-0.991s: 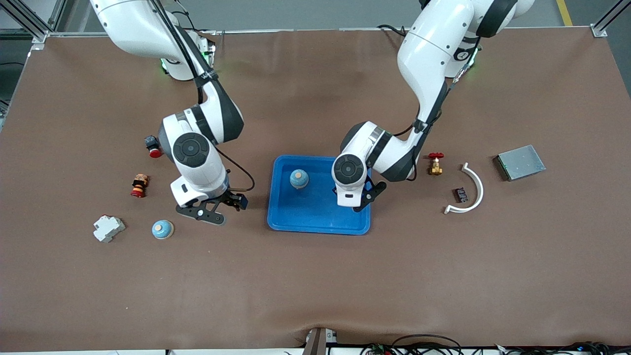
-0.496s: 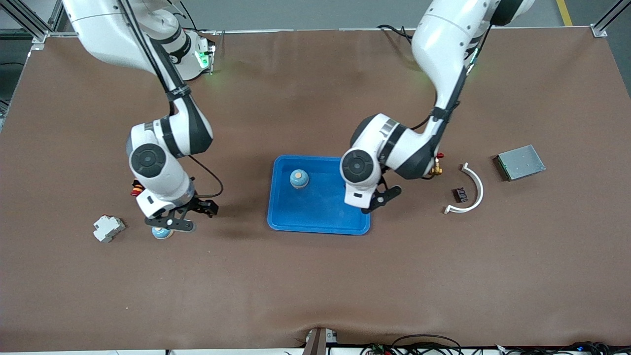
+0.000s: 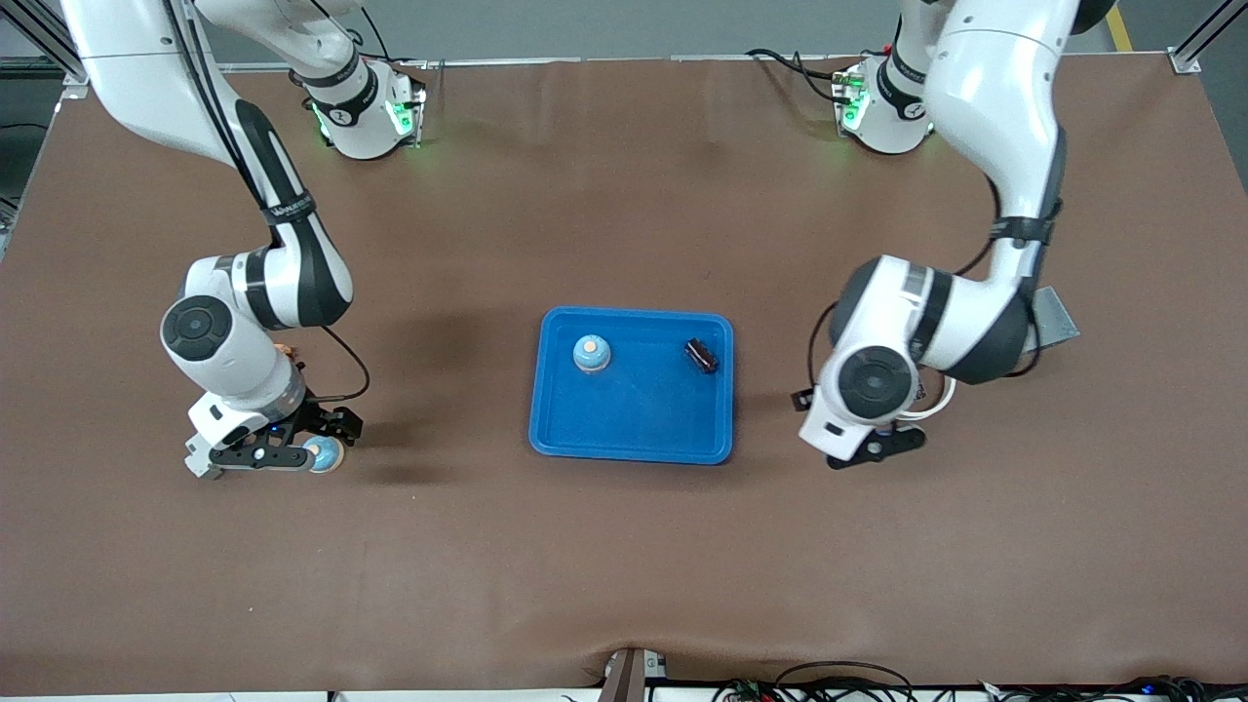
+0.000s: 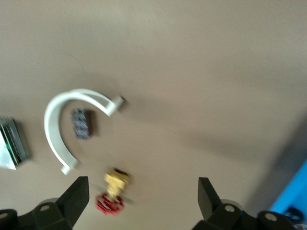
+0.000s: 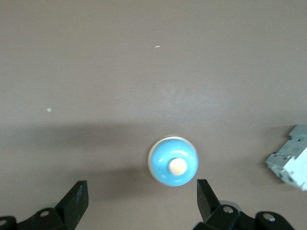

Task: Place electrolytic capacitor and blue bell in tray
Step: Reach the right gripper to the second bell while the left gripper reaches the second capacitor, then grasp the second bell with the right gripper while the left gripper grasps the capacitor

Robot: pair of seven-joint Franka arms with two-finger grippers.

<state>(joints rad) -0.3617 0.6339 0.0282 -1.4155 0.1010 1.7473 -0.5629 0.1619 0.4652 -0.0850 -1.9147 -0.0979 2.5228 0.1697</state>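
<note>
The bright-blue tray (image 3: 634, 421) lies mid-table. In it are a small black capacitor (image 3: 701, 355) and a blue bell with a cream knob (image 3: 592, 353). Another blue bell (image 3: 323, 454) sits on the table toward the right arm's end; it also shows in the right wrist view (image 5: 173, 161). My right gripper (image 3: 261, 454) is open and empty well above this bell, which sits just ahead of the fingers (image 5: 76, 201). My left gripper (image 3: 875, 445) is open and empty over the bare table past the tray's end, toward the left arm's end.
A white breaker (image 5: 292, 163) lies beside the bell on the table. The left wrist view shows a white arc (image 4: 72, 124), a small dark module (image 4: 80, 123), a brass valve with a red handle (image 4: 112, 191) and a grey box edge (image 4: 12, 143).
My left gripper left the tray and moved toward the left arm's end, and the capacitor now lies in the tray. My right gripper moved to the bell on the table.
</note>
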